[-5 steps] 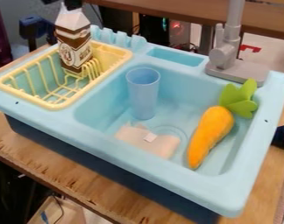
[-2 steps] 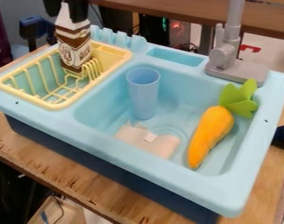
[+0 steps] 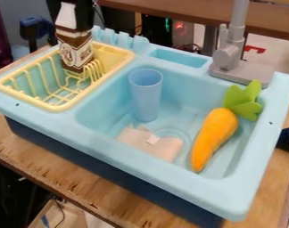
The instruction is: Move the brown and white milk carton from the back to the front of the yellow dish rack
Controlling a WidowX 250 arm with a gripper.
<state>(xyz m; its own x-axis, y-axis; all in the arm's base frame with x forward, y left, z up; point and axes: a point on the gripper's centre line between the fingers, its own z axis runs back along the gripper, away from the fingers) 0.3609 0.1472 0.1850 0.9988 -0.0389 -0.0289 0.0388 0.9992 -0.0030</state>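
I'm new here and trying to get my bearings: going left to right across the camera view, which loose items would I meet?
Brown-and-white drink carton → light-blue cup → orange toy carrot with green leaves.

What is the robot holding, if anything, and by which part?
It can't be told: the gripper is at the carton's top, but whether it grips there is unclear.

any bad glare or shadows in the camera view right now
In the camera view: light looks soft and fairly even on the sink, with no harsh glare; mild shading inside its basin; the black gripper is hard to pick out against the dark background; deep shadow below the wooden table at lower left
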